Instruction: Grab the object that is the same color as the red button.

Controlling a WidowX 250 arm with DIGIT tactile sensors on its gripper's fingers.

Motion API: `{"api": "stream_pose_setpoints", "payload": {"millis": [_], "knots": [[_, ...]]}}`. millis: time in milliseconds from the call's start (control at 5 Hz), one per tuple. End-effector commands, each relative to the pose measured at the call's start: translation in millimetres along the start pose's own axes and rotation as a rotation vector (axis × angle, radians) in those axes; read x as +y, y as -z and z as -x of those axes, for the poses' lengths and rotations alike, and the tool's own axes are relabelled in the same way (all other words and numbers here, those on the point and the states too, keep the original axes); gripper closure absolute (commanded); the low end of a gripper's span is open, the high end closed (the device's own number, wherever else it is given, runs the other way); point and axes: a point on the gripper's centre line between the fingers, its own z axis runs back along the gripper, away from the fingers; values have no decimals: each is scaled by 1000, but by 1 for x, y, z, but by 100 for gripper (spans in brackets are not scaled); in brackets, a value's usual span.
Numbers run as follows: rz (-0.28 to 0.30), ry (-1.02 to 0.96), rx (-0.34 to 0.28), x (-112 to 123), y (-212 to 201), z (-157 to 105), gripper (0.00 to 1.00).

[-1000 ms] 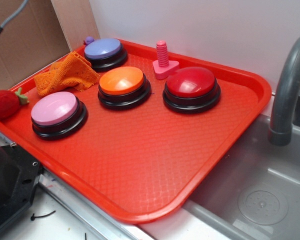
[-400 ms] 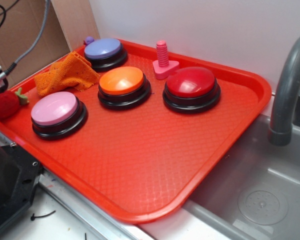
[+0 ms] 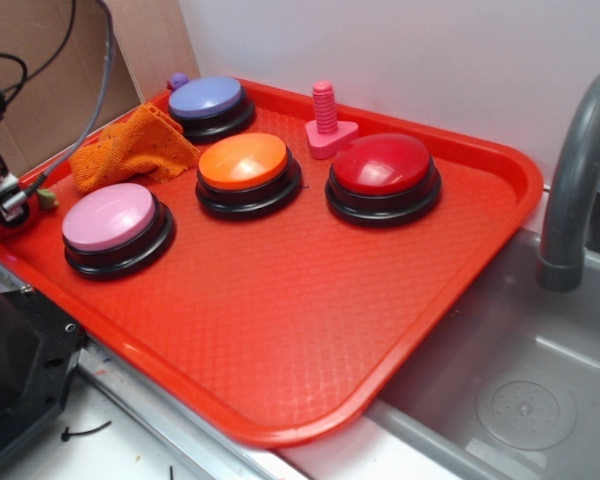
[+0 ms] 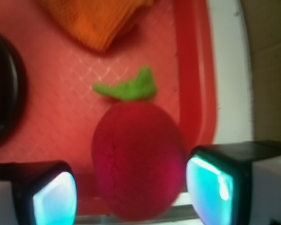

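Strawberry toy seated between spread, unclosed pads, at tray left rim | long axis pointed away from gripper, stem farthest | colour matched to red button | orange cloth beyond stem, pink button base alongside | closing path judged unobstructed.
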Motion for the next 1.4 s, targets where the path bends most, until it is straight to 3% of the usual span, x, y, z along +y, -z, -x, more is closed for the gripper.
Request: {"api": "stream_pose_setpoints", "payload": {"millis": [0,200,600,800,1000,1200], "knots": [[-6,-9,57,11,17,-1,0],[-11,-22,53,12,17,-2,100],[23,-64,54,12,8,-4,100],[55,-107,123,-7,-19,-20,100],[91,-153,80,-38,-52,-32,100],[140,-83,-41,-79,-96,-43,100]]}}
